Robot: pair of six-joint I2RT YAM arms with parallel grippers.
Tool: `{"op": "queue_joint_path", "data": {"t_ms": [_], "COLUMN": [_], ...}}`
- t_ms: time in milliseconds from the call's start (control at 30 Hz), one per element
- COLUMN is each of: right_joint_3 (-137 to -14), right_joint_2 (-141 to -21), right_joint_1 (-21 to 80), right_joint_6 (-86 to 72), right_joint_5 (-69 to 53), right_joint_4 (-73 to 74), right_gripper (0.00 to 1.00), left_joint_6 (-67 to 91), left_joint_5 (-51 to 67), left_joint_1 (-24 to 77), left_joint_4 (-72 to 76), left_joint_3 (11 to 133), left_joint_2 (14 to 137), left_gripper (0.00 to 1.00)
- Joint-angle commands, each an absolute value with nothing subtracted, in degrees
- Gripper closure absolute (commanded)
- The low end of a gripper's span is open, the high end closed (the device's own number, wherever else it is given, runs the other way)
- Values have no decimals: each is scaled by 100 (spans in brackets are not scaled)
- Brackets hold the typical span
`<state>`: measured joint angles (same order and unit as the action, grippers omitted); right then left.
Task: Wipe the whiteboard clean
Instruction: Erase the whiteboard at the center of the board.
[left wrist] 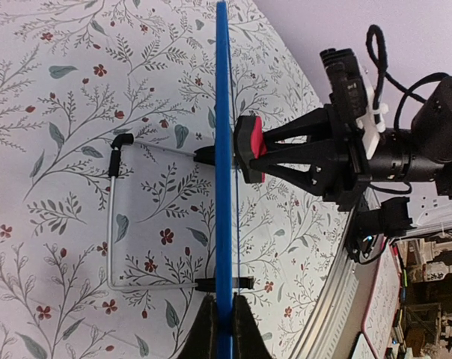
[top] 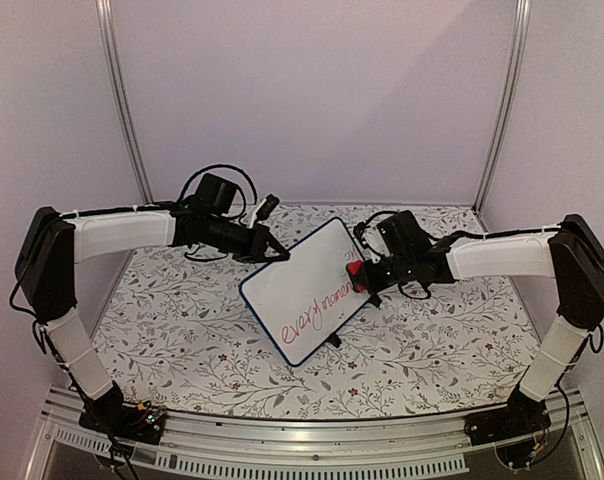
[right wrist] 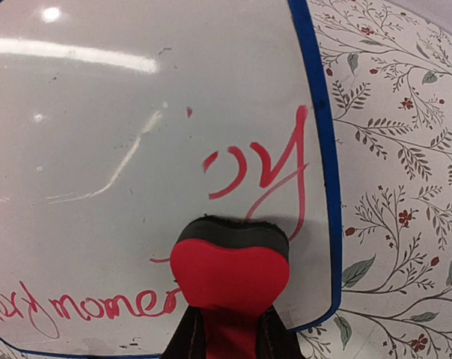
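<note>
The whiteboard [top: 307,288] stands tilted on its wire stand in the middle of the table, blue-framed, with red handwriting along its lower and right parts. My left gripper [top: 278,253] is shut on the board's upper left edge; in the left wrist view [left wrist: 223,329] the blue frame [left wrist: 223,149] runs edge-on between the fingers. My right gripper [top: 363,276] is shut on the red eraser [right wrist: 230,273], whose black felt presses on the board face [right wrist: 136,149] near its right edge, beside red writing [right wrist: 263,168]. The eraser also shows in the left wrist view [left wrist: 250,149].
The table carries a floral cloth [top: 182,330]. The board's wire stand [left wrist: 114,224] rests on the cloth behind the board. An aluminium rail [top: 312,455] runs along the near edge. Pale walls and two metal posts [top: 122,100] enclose the back.
</note>
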<state>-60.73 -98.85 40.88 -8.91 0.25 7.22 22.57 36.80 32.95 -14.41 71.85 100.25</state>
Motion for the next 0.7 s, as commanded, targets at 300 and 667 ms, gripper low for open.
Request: {"op": "queue_joint_path", "data": {"t_ms": [300,667], "right_joint_3": [-5643,-6047], "right_joint_2": [-9782,-9768], "right_joint_1": [4481,4476], "right_joint_6": [-1021,-906], "right_joint_5": [-157,210], "right_joint_4": [772,756], "right_gripper": [98,98], "left_joint_6": [2035,2033], "left_joint_5": [4122,4122], "left_joint_1": [3473,3486], "left_joint_4": [-1526,-1521], "left_joint_3": [7242,7233], "left_joint_2": [9967,9943], "left_gripper": [100,100]}}
